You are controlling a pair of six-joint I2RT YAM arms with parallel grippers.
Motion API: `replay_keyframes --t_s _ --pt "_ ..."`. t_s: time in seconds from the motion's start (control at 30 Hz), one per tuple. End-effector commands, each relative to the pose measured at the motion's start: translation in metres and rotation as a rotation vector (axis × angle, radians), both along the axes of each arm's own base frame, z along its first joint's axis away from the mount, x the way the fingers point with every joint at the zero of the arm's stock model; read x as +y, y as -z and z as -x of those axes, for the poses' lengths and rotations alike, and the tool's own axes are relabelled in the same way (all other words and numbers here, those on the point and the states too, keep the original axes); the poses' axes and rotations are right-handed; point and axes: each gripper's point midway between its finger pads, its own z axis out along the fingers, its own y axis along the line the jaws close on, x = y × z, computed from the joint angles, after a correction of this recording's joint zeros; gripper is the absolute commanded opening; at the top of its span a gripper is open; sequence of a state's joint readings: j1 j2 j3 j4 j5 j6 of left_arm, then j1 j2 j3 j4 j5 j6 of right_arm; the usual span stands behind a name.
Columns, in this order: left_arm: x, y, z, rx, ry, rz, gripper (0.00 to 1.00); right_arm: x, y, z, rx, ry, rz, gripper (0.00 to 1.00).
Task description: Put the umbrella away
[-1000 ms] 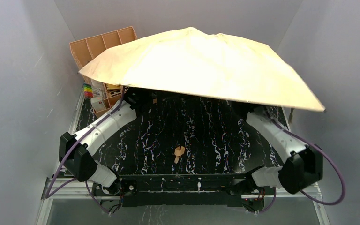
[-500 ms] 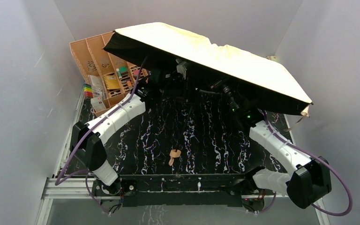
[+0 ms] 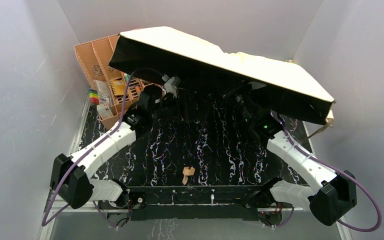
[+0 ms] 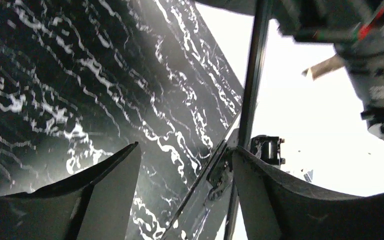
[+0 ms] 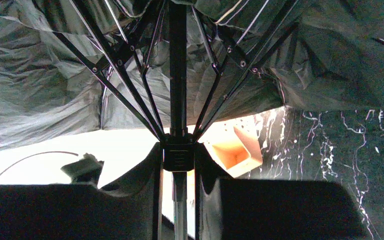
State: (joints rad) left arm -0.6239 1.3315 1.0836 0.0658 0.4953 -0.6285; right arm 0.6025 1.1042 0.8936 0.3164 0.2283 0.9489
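Looking up from both hands, the umbrella (image 3: 220, 55) is the biggest thing around. Its pale cover hangs over my right hand (image 5: 179, 150) and reaches across above my left hand (image 4: 185, 150). It is tilted now with the dark underside toward me, where a second ago it lay spread almost flat and wide. Below both hands lies the black marbled table (image 3: 220, 150), and beyond my left hand, on its outer side, stands the orange rack (image 3: 92, 55), uncovered since the cover swung up. My right hand is closed around the umbrella's black pole (image 4: 252, 75), a finger on either side of the sliding collar (image 5: 178, 155) where the ribs (image 5: 125, 85) meet. My left hand has just let go: its fingers stand wide apart with nothing between them, the pole running just beside one of them. Smallest, the tan wrist loop (image 3: 186, 173) shows behind both hands, toward my bases; I cannot tell whether it hangs or lies on the table. I judge the cover is only part-way down and not locked, so the collar must still be drawn along the pole before stowing.
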Motion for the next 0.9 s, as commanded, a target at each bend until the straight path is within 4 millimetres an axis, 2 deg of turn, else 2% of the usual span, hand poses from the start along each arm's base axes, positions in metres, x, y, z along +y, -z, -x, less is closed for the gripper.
replay_keyframes --t_s 0.0,0.17,0.4,0.67,0.77,0.8,0.87 --pt "0.015 0.007 0.025 0.006 -0.004 -0.013 0.67 -0.020 -0.070 -0.010 -0.143 0.098 -0.157 0.00" --pt "0.017 0.016 0.049 0.029 0.033 -0.026 0.68 -0.021 -0.072 -0.016 -0.148 0.104 -0.174 0.00" --pt "0.002 0.027 0.082 0.066 0.110 -0.034 0.68 -0.021 -0.075 -0.020 -0.156 0.112 -0.181 0.00" --pt "0.019 0.071 0.101 0.142 0.080 -0.151 0.58 -0.025 -0.081 -0.022 -0.172 0.122 -0.186 0.00" --pt "0.022 0.077 0.107 0.156 0.073 -0.157 0.50 -0.025 -0.080 -0.025 -0.154 0.126 -0.176 0.00" --pt "0.022 0.078 0.108 0.160 0.074 -0.158 0.44 -0.024 -0.081 -0.025 -0.154 0.122 -0.174 0.00" --pt "0.021 0.080 0.108 0.162 0.074 -0.163 0.22 -0.021 -0.080 -0.025 -0.150 0.110 -0.166 0.00"
